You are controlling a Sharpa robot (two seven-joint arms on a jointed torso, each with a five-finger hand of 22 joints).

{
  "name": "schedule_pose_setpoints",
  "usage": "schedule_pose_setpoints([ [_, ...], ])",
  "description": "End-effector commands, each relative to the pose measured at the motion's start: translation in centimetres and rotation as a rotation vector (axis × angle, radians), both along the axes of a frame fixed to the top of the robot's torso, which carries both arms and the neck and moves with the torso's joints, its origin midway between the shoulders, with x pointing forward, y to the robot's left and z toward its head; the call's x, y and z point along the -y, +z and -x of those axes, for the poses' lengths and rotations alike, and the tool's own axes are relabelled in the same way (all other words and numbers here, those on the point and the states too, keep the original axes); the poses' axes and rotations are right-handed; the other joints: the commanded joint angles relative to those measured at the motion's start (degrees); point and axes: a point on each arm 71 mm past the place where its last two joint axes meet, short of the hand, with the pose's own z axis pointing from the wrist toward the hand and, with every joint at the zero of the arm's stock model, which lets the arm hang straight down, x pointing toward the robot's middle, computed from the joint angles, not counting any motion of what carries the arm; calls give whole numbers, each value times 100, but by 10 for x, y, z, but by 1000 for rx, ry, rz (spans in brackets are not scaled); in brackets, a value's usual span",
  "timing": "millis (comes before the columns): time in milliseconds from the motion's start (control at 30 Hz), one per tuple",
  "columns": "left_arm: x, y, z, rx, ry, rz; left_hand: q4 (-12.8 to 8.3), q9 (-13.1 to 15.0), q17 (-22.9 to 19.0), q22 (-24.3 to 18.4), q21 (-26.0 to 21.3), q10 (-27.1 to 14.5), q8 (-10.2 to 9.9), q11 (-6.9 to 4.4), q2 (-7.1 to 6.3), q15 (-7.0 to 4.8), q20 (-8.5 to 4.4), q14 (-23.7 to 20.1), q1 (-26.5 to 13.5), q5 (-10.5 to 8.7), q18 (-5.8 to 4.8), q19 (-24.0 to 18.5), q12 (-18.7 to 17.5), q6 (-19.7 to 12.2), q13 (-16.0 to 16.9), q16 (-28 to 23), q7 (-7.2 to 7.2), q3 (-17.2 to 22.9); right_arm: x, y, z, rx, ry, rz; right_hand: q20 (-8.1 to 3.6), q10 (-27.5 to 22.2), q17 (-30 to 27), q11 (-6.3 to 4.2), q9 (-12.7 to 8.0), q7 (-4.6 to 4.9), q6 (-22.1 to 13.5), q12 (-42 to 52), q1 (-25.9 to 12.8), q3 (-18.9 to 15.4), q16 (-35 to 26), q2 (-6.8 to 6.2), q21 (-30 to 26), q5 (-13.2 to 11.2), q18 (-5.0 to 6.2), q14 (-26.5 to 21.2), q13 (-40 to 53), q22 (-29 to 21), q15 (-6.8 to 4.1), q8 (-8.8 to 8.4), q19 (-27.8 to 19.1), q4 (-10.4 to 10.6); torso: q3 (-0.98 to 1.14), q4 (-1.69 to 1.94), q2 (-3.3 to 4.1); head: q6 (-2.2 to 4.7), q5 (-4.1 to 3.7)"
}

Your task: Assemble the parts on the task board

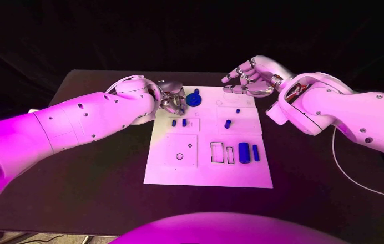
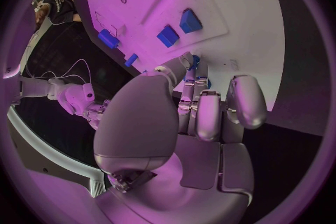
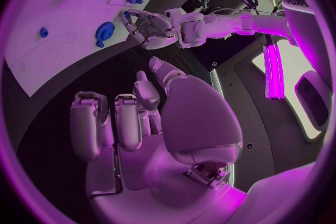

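Note:
The white task board (image 1: pixel 186 169) lies in the middle of the black table. A round blue part with a knob (image 1: pixel 193 98) sits near its far edge. My left hand (image 1: pixel 170 98) hovers just left of it and pinches a small blue part (image 3: pixel 126 13) at its fingertips (image 2: pixel 186 61). Two small blue parts (image 1: pixel 178 123) stand side by side, another (image 1: pixel 227 124) is mid-board, and two longer ones (image 1: pixel 249 151) lie to the right. My right hand (image 1: pixel 249 77) hangs above the board's far right corner, fingers loosely bent, holding nothing.
Outlined empty slots (image 1: pixel 221 152) and a small hole (image 1: pixel 179 156) mark the board's near half. Black table (image 1: pixel 96 172) surrounds the board. A thin white cable (image 1: pixel 344 169) trails at the right.

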Motion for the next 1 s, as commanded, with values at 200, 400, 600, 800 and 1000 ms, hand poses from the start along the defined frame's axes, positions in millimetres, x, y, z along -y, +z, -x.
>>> schedule_pose_setpoints([
  [200, 1, -4, 0, 16, -14, -58, -35, -1, -3, 80, 22, 68, -43, -21, 17, 1, -27, 158, -61, -32, -72, 100, -28, 82, 1, -8, -3, 30, -2, 0, 1, -2, 18, 3, -14, -37, 485, 7, -6, 14, 12, -6, 26, 7, -23, 43, -18, 36, 82, 380, -4, 237, -12, 8, -43, 26, 0, 5, 4, -10, -2],
  [400, 3, -4, 0, 17, -21, -54, -53, 4, 1, 90, 30, 102, -43, -28, 26, -5, -28, 158, -62, -35, -72, 96, -37, 118, 10, -1, -9, 38, -2, 0, 1, -2, 19, 2, -14, -37, 485, 7, -6, 14, 12, -6, 26, 7, -23, 43, -18, 36, 82, 380, -4, 237, -12, 8, -43, 26, -2, 4, 1, -10, -2],
  [600, 3, -5, 0, 7, -18, -54, -56, -6, -16, 94, 22, 68, -85, -12, 2, 3, -25, 153, -110, -39, -71, 87, -99, 95, 2, -1, 3, 28, -2, 0, 1, -3, 20, 2, -14, -37, 485, 7, -6, 14, 12, -6, 26, 7, -23, 43, -18, 36, 82, 380, -4, 237, -12, 8, -43, 26, 0, 3, -4, -9, 2],
  [800, 1, -5, 0, -1, -5, -49, -21, -64, -106, 23, -133, -354, -406, 126, -152, 113, 46, 125, -307, -4, -52, 32, -431, -335, -78, -22, 99, -3, -2, 0, 1, -3, 19, 2, -14, -37, 485, 7, -6, 14, 12, -6, 26, 7, -23, 43, -18, 36, 82, 380, -4, 237, -12, 8, -43, 26, 3, 7, -3, -10, -5],
  [1000, 0, -4, -1, 5, 6, -34, -53, -56, -172, -108, -379, -870, -503, 229, -245, 193, 130, 105, -366, 22, -6, -30, -477, -697, -85, -23, 150, -96, -1, -1, 0, -3, 14, 4, -14, -37, 485, 7, -6, 14, 12, -6, 26, 7, -23, 43, -18, 36, 82, 380, -4, 237, -12, 8, -43, 26, -2, 6, -2, -7, -4],
])
